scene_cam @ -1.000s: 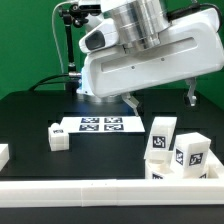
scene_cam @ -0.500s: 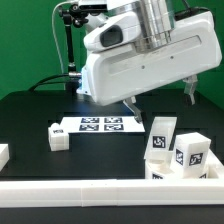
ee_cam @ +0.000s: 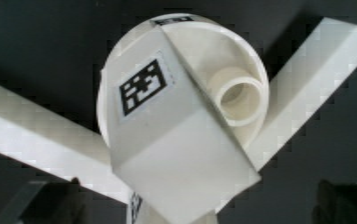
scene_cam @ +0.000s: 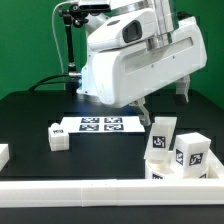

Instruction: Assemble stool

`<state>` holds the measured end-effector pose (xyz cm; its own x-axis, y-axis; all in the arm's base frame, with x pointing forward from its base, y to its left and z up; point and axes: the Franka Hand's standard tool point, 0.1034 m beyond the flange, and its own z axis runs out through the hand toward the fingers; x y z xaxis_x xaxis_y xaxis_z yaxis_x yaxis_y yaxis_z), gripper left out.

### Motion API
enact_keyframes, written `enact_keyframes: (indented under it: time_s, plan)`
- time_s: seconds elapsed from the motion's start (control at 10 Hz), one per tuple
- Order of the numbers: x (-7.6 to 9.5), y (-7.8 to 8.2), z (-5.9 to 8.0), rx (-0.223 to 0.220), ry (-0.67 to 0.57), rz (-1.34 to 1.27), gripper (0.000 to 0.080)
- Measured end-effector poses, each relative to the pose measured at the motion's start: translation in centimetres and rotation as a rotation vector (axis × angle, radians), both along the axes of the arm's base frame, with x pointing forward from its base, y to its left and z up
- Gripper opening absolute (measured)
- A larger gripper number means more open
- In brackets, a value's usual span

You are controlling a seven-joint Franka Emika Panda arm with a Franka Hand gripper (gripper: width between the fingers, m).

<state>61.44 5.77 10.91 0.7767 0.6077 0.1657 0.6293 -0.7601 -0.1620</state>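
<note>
In the wrist view the stool's round white seat (ee_cam: 171, 62) lies flat, with a black-and-white tag and a short round boss on its face. A white blocky part (ee_cam: 184, 165) lies in front of it, between my dark fingertips (ee_cam: 47, 200). My gripper (ee_cam: 193, 208) is open and grips nothing. In the exterior view my gripper (scene_cam: 164, 105) hangs above the table's right side, fingers wide apart. Two tagged legs (scene_cam: 163, 138) (scene_cam: 192, 152) stand upright just below it. A third leg (scene_cam: 58, 137) lies further to the exterior view's left. The seat shows below the upright legs in that view.
The marker board (scene_cam: 98, 125) lies flat in the middle of the black table. A long white border rail (scene_cam: 100, 190) runs along the front edge, and white rails (ee_cam: 29, 118) cross behind the seat in the wrist view. Another white block (scene_cam: 3, 153) sits at the left edge.
The gripper has turned in place, keeping the open fingers over the two upright legs. The parts on the table have not moved.
</note>
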Motion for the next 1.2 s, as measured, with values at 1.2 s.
enact_keyframes:
  time_s: [1.2]
  plan:
    - [-0.5,-1.2,-2.3,-0.075,-0.144,0.521,0.0337]
